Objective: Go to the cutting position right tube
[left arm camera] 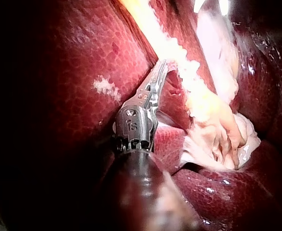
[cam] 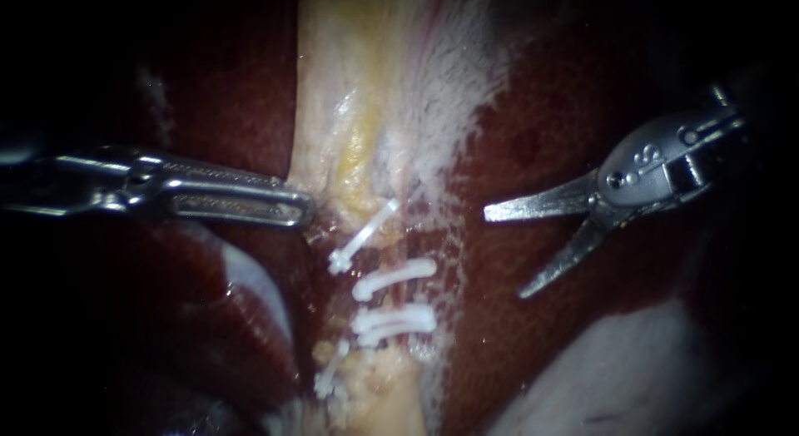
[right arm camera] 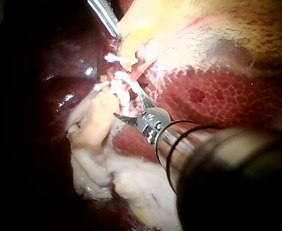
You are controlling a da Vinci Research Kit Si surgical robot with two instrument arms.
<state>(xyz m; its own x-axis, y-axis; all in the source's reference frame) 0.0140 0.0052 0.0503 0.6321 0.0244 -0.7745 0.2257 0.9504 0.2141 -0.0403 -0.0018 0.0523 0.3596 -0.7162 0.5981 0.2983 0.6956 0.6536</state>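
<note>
Okay, so my right instrument (cam: 503,254) hangs over the dark red liver (cam: 566,95), off to the right of the clipped area and well apart from the right tube (cam: 405,299). Its claw is a pair of thin pointed blades, spread wide with nothing between them. One blade lies about level and points toward the tubes, the other angles down and away. From the right wrist camera the spread blades face the clips.

The right tube itself is a thin reddish-pink strand running up and down in the middle of the pale tissue (cam: 333,86). Three white clips (cam: 393,278) cross it, one above and two close together below, with a short bare stretch of tube showing between them. It looks wet and stringy, with a couple of fine red threads alongside it, and the speckled white edge of the pale tissue sits just to its right.

Two more white clips sit further left, one tilted above those three and one lower down. I can't really make out the strand they're on.

The pale tissue is a yellowish-white band coming down from the top of the endoscope view, with a yellow fatty patch in the middle. My left instrument (cam: 304,210) comes in from the left, and its long slotted claw is clamped on the edge of that pale tissue, just up and left of the tilted clip.
</note>
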